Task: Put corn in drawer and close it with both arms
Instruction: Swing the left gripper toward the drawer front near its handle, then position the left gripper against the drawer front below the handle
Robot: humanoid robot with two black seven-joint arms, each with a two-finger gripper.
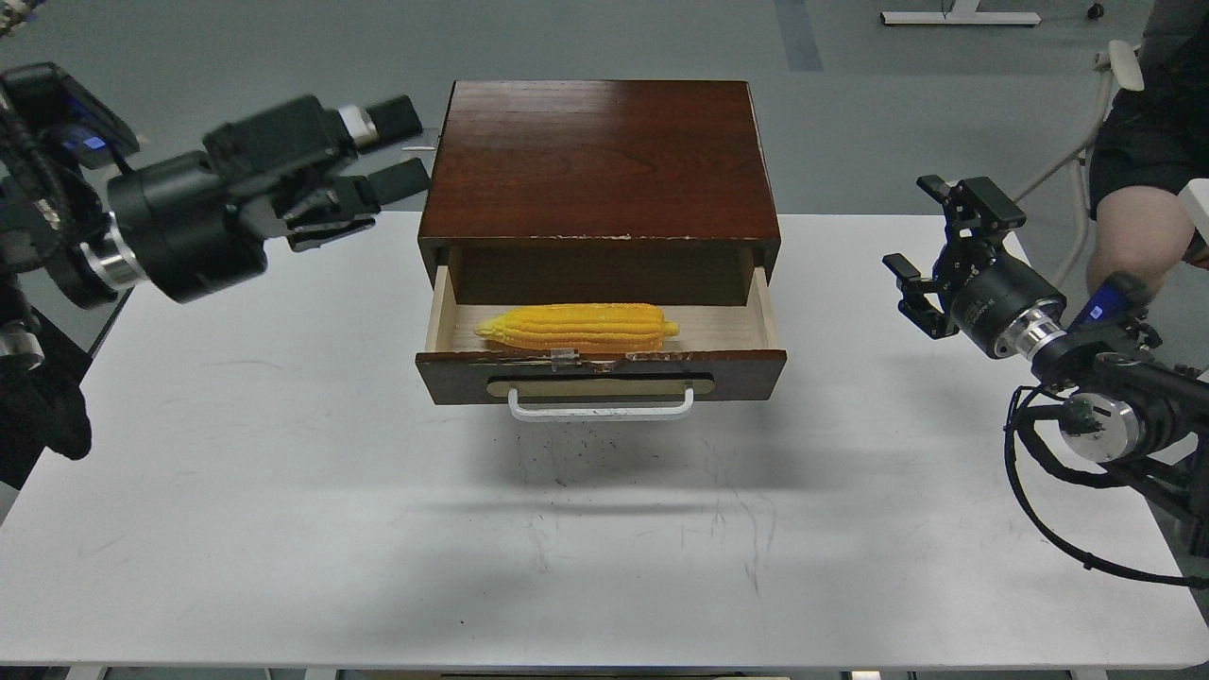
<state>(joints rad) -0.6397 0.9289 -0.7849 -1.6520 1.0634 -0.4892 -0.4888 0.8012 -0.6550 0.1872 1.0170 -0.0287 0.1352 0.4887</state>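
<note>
The yellow corn [577, 327] lies on its side inside the open drawer [601, 370], pointed end to the left. The drawer is pulled out of the dark red-brown cabinet [601, 161], its white bar handle [601, 408] facing me. My left gripper [385, 156] is open and empty, held above the table just left of the cabinet's top left corner, fingers pointing right. My right gripper [930, 247] is open and empty, above the table's right side, well right of the drawer.
The white table [283, 491] carries the cabinet at its far middle. A seated person's leg [1129, 222] and a chair show at the far right behind my right arm. The grey floor lies beyond the table.
</note>
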